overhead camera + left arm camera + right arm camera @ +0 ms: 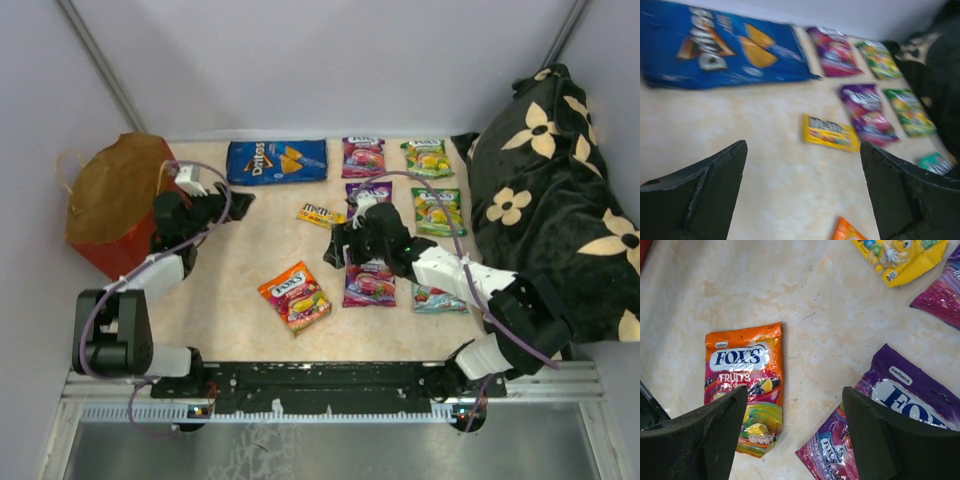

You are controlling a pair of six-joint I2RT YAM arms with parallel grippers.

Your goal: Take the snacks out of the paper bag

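Observation:
The red paper bag (115, 205) stands at the table's left edge with its brown mouth showing. The snacks lie spread on the table: a blue Doritos bag (277, 160), a yellow M&M's packet (320, 213), an orange packet (295, 295), purple packets (363, 156), green ones (428, 157) and a teal one (437, 297). My left gripper (803, 146) hangs open just right of the paper bag, nothing between its fingers. My right gripper (795, 390) is open above bare table, between the orange packet (742, 365) and a purple packet (910, 385), holding nothing.
A black flower-patterned cloth (550, 190) is heaped along the right side, next to the green and teal packets. The grey back wall runs right behind the Doritos bag (720, 50). The M&M's packet (830, 132) lies ahead of the left fingers.

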